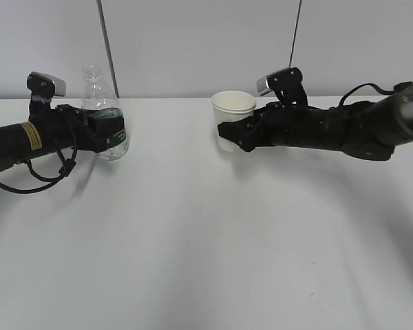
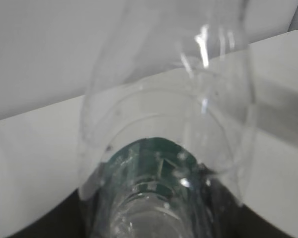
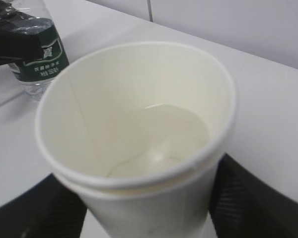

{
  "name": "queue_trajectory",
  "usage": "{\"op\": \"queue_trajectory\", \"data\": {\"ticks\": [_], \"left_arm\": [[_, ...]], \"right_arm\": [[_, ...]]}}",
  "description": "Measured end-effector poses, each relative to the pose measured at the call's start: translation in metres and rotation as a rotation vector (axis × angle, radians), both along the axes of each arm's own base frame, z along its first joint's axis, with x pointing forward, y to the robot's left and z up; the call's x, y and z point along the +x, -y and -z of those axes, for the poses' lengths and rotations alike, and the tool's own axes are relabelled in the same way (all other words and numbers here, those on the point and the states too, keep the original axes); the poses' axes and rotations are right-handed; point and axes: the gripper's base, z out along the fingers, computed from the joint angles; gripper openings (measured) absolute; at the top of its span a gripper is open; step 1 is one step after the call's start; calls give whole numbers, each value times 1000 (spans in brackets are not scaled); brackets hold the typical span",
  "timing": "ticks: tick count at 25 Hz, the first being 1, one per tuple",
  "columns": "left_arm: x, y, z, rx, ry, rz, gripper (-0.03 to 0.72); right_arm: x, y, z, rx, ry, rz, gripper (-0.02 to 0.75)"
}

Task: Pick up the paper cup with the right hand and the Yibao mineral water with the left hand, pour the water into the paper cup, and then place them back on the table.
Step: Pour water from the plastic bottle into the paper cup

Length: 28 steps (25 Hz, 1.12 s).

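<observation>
The Yibao mineral water bottle (image 1: 103, 113) stands upright at the far left of the table (image 1: 206, 234), uncapped, with a dark green label. My left gripper (image 1: 111, 132) is shut around its label band. In the left wrist view the bottle (image 2: 164, 99) fills the frame between my left gripper's (image 2: 154, 213) dark fingers. The paper cup (image 1: 233, 110) is upright right of centre, and my right gripper (image 1: 235, 135) is shut on its lower half. In the right wrist view the cup (image 3: 139, 99) holds a little water, with my right gripper (image 3: 149, 213) around it and the bottle (image 3: 39, 59) at top left.
A white wall rises behind the table's back edge, with a dark vertical strip (image 1: 107, 41) and a thin cable (image 1: 297, 34). A small dark scuff (image 1: 315, 294) marks the front right of the tabletop. Loose black cables hang off the left arm (image 1: 27, 182).
</observation>
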Motion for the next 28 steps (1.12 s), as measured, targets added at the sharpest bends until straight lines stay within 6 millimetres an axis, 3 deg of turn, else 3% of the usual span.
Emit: {"op": "queue_trajectory", "data": {"ticks": [18, 28], "left_arm": [[0, 0, 0, 2, 2, 1, 313], [0, 0, 0, 2, 2, 1, 313]], "right_arm": [[-18, 38, 28, 14, 102, 371, 526], [-19, 44, 49, 19, 119, 444, 526]]}}
